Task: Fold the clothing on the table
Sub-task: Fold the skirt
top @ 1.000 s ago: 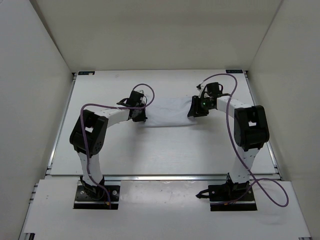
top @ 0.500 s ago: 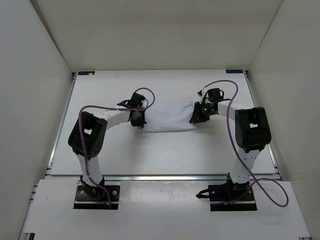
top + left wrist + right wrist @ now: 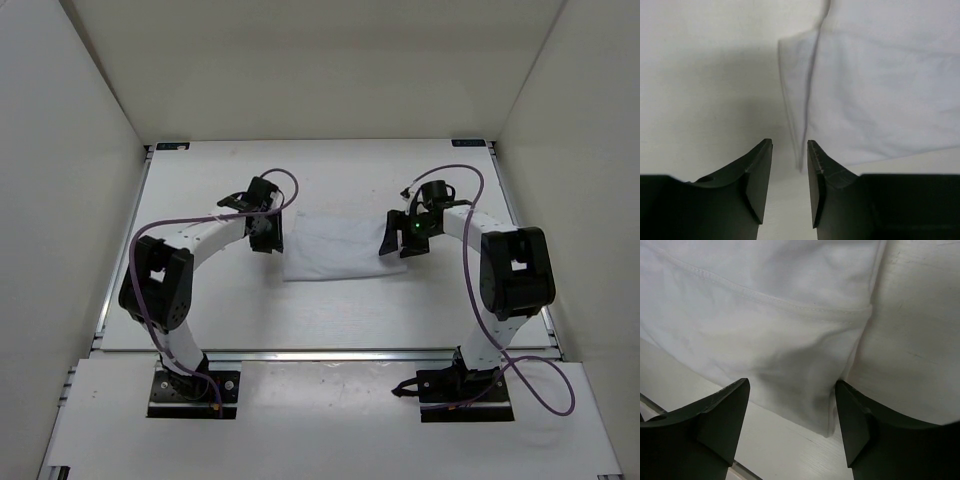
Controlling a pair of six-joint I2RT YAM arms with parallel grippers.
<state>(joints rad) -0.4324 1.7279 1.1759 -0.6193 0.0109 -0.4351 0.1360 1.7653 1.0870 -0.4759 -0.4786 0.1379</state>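
Thin white wrinkled fabric piece [image 3: 340,248] lay on white matte desk [image 3: 300,315]; left claw [image 3: 790,147] and right claw [image 3: 791,387] released at its opposite ends

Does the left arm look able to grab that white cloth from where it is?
Probably yes. The left gripper sits just beside the near left edge of the clothing, jaws apart, with nothing visible in between.

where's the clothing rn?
In the top view, the clothing lies flat in the middle of the table, between the left gripper at its left edge and the right gripper at its right.
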